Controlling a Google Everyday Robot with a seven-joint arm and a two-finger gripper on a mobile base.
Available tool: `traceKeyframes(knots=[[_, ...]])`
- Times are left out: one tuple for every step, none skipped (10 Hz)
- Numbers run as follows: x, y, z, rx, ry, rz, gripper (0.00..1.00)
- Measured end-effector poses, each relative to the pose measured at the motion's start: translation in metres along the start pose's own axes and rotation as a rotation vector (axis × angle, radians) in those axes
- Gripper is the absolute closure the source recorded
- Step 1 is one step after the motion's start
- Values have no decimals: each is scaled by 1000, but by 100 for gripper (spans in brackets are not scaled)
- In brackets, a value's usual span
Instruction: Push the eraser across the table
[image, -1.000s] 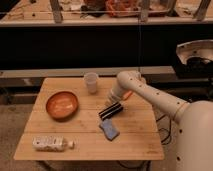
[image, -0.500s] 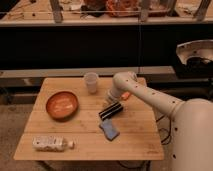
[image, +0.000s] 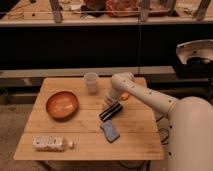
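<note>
The eraser (image: 111, 111) is a small black oblong block with a pale stripe, lying at an angle near the middle right of the light-wood table (image: 60, 147). My gripper (image: 111, 103) is at the end of the white arm, pointing down at the eraser's far end and touching or nearly touching it. The arm reaches in from the right over the table's back right part.
A clear cup (image: 91, 82) stands at the back middle. An orange bowl (image: 62, 105) sits at the left. A blue-grey sponge pad (image: 109, 131) lies just in front of the eraser. A plastic bottle (image: 49, 143) lies at the front left. A dark shelf unit stands behind the table.
The arm's wrist has shifted a little to the left over the eraser. The eraser has barely moved.
</note>
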Motion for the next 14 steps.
traceKeyframes(knots=[[5,7,1,-16,21,18,100],[12,14,3,-27,40,28,100],[20,21,4,-34,70,39,100],[31,30,5,-48,101,52,100],[42,35,4,-53,121,60,100],[52,39,1,-52,136,66,100],[72,44,-9,-35,162,81,100],[83,45,-16,-24,171,89,100],[96,45,-24,-10,180,101,100],[116,45,-36,3,195,119,100],[139,47,-47,6,218,134,100],[157,51,-53,5,240,145,100],[173,58,-58,3,259,152,100],[198,71,-63,-6,292,160,100]])
